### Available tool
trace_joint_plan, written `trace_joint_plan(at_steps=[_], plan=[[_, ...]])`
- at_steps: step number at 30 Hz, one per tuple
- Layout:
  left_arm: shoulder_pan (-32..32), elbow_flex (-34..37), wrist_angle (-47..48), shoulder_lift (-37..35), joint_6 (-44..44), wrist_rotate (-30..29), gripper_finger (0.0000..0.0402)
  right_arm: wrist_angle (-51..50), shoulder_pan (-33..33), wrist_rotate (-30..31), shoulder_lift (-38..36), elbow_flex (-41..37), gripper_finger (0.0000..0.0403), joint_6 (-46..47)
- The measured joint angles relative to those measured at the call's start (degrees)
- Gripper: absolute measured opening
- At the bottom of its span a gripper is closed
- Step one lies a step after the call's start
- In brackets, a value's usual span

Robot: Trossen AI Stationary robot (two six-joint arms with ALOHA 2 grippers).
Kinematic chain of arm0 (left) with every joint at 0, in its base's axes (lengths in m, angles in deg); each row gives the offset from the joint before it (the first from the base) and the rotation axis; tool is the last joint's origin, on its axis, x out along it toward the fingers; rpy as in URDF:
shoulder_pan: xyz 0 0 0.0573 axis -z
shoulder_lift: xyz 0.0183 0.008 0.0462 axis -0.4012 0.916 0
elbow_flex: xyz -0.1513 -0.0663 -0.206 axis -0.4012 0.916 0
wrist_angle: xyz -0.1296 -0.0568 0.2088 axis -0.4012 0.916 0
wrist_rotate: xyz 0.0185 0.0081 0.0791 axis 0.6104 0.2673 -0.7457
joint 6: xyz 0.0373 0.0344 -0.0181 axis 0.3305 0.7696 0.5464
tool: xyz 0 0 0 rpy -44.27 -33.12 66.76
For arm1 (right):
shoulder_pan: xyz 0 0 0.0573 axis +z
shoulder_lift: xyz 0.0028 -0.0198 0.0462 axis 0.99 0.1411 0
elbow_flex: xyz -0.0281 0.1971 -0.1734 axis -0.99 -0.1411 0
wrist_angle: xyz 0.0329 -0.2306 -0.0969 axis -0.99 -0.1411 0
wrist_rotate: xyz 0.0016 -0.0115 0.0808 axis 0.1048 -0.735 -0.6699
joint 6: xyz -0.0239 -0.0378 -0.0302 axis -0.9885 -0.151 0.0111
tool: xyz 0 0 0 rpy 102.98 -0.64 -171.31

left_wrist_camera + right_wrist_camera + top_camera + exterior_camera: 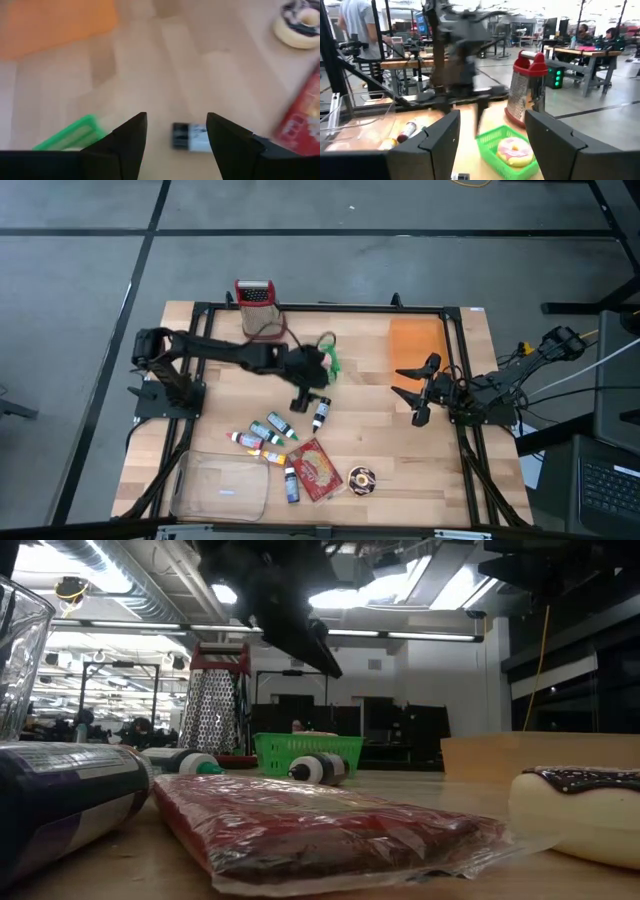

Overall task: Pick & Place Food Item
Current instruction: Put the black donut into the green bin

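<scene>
My left gripper (303, 394) hangs open and empty beside the green basket (329, 360), where the donut (514, 150) lies; my right gripper (417, 393) waits open, well apart.

Pale wood-plank surface (370, 450), smooth, matt, visible grain. Red packet (320, 825) in clear glossy plastic wrap, crinkled at the edges. Grater (524, 92): perforated shiny metal, red plastic handle. Green basket (308, 753), plastic lattice. Clear plastic container (220, 488), glossy. Doughnut (580, 810) with glossy dark icing. Orange bin (415, 345), matt. Gripper fingers (131, 145) matt black plastic.
</scene>
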Motion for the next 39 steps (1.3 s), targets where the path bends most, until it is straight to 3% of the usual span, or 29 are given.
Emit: trace_joint_plan(at_steps=[8,11,13,16,18,21,23,30,33,39], plan=[[7.07,0.00,-4.50,0.00,-2.34,-6.47,0.0194,2.64,0.17,-8.83,-0.90,1.72,0.0226,1.40],[8.22,0.00,-7.85,0.01,-3.62,-5.43,0.0194,2.47,0.17,-11.32,-0.92,2.12,0.0226,-4.03],[9.28,0.00,-10.54,0.58,-3.65,-5.37,0.0194,2.02,0.22,-9.74,-0.90,2.12,0.0226,-7.69],[10.93,0.00,-12.49,0.79,-3.74,-5.40,0.0194,1.10,0.24,-6.97,-0.94,2.12,0.0226,3.35],[11.91,-0.07,-13.79,0.70,-4.79,-5.43,0.0194,-2.18,0.24,-16.02,-0.92,2.12,0.0226,-0.43],[13.58,-0.07,-13.69,0.72,-5.94,-7.03,0.0194,-5.78,0.30,-36.63,-1.59,2.09,0.0226,-4.43],[14.71,-0.07,-14.02,0.72,-5.98,-7.80,0.0194,-7.49,0.10,-41.94,-5.41,1.74,0.0226,-2.19],[17.03,-0.49,-17.27,2.56,-6.84,-8.27,0.0194,-13.24,0.04,-43.57,-25.33,-5.58,0.0226,-0.68],[17.59,-0.58,-17.05,3.12,-8.00,-8.80,0.0194,-16.46,0.02,-40.81,-32.76,-8.11,0.0226,-0.31],[17.82,-1.58,-17.68,6.30,-11.05,-9.39,0.0194,-23.61,0.02,-37.40,-38.33,-8.39,0.0226,1.68]])
